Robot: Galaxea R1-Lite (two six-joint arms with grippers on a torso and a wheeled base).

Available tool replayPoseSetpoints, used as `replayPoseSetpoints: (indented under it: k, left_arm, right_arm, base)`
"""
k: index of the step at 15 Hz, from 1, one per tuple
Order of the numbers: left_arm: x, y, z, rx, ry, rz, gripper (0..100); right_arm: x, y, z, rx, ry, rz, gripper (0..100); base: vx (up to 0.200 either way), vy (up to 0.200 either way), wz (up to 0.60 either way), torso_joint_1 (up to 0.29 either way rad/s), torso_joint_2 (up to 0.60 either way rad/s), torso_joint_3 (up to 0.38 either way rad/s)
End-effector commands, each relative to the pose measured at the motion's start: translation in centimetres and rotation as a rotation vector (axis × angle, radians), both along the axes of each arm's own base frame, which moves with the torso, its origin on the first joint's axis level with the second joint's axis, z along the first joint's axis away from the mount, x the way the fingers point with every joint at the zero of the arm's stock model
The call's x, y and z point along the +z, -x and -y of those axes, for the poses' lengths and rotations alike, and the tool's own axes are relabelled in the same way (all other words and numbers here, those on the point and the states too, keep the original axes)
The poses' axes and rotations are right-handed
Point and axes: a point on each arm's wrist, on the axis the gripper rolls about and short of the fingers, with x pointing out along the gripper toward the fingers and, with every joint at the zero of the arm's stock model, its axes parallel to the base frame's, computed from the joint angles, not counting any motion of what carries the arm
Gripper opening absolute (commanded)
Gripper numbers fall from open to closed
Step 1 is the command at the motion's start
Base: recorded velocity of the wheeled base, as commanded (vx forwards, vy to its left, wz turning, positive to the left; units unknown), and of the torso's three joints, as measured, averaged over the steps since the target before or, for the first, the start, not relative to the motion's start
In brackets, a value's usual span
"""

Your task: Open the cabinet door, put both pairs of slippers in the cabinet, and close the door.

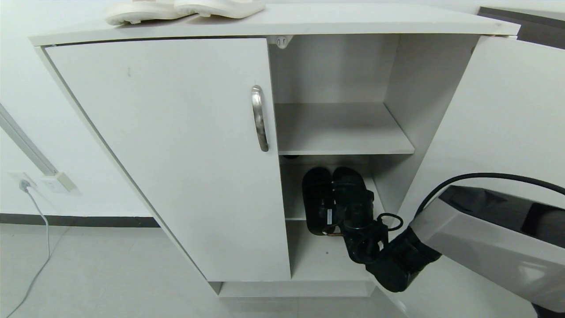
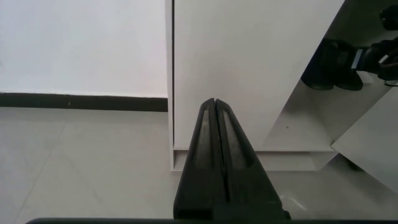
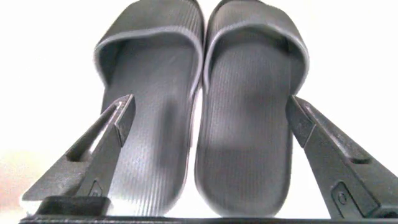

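Right tool [image 1: 358,238], lower centre-right of the head view, has its fingers [image 3: 115,134] spread wide, one on either side of the heel ends of the black slippers [image 1: 335,194]; whether they touch the pair cannot be told. The black slippers lie side by side, toes inward, on the lower shelf [image 1: 293,194] of the cabinet [image 1: 397,26], just below the frame's middle. Above them is the middle shelf [image 1: 340,128]. The right door [image 1: 499,110] stands open at the right edge; the left door [image 1: 167,154] is shut, its handle [image 1: 259,118] at centre. White slippers [image 1: 176,11] rest on the cabinet top, upper left. Left tool [image 2: 214,102] has its fingers pressed together, holding nothing, low above the floor [image 2: 81,162]
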Motion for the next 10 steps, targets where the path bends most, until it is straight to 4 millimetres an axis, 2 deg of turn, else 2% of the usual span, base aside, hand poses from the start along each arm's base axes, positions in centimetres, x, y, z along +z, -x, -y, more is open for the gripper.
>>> replayPoseSetpoints:
  k: [1,3,4,10]
  left_arm:
    - [0.0,0.0,0.0,-0.001,0.000,-0.001,0]
    - [0.0,0.0,0.0,0.001,0.000,-0.001,0]
    - [0.0,0.0,0.0,-0.001,0.000,-0.001,0]
    - [0.0,0.0,0.0,-0.001,0.000,-0.001,0]
  right_arm:
    - [1.4,3.0,0.6,0.038,-0.002,0.002,100]
    - [0.5,5.3,0.7,0.075,0.006,-0.011,100]
    - [0.3,5.8,0.7,0.084,0.010,-0.008,100]
    - [0.3,5.8,0.5,0.089,0.008,-0.006,100]
  base:
    - [0.000,0.000,0.00,0.000,0.00,0.000]
    - [0.000,0.000,0.00,0.000,0.00,0.000]
    - [0.000,0.000,0.00,0.000,0.00,0.000]
    - [0.000,0.000,0.00,0.000,0.00,0.000]
